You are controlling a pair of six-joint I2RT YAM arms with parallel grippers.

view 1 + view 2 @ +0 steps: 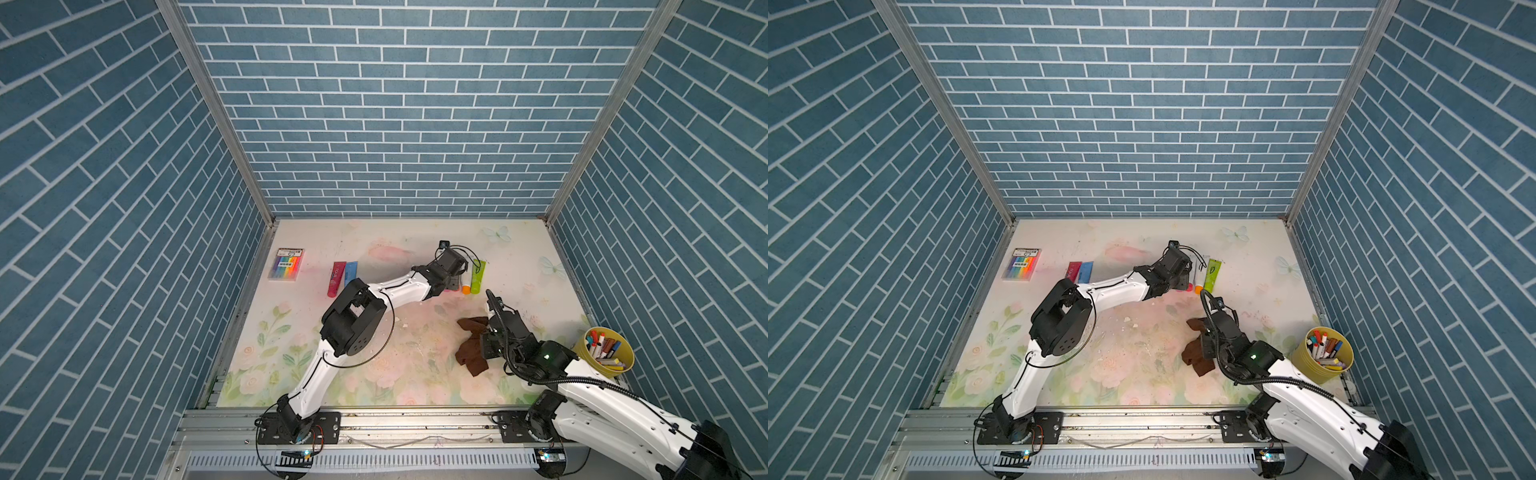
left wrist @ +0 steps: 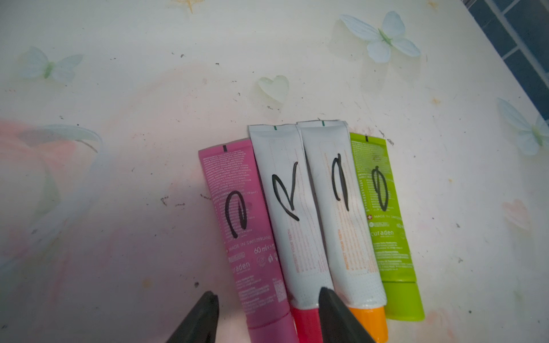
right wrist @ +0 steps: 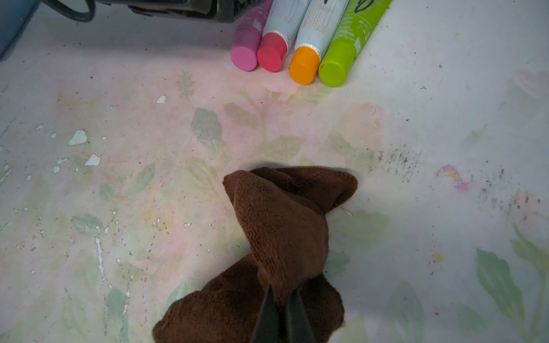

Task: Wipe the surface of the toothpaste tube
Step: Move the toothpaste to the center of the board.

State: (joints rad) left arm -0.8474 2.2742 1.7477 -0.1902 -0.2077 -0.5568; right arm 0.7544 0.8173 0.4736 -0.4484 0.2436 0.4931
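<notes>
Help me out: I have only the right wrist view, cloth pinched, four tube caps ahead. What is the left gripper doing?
Observer: In the left wrist view the left gripper stands open, straddling the pink tube and the red-capped white tube near their caps.
Operator: Anything on them to wipe?
Observer: Each of the four, the green tube included, carries a black marker scribble.
Operator: Other tubes around?
Observer: Both top views show a red tube and a blue tube lying side by side on the robot's left.
</notes>
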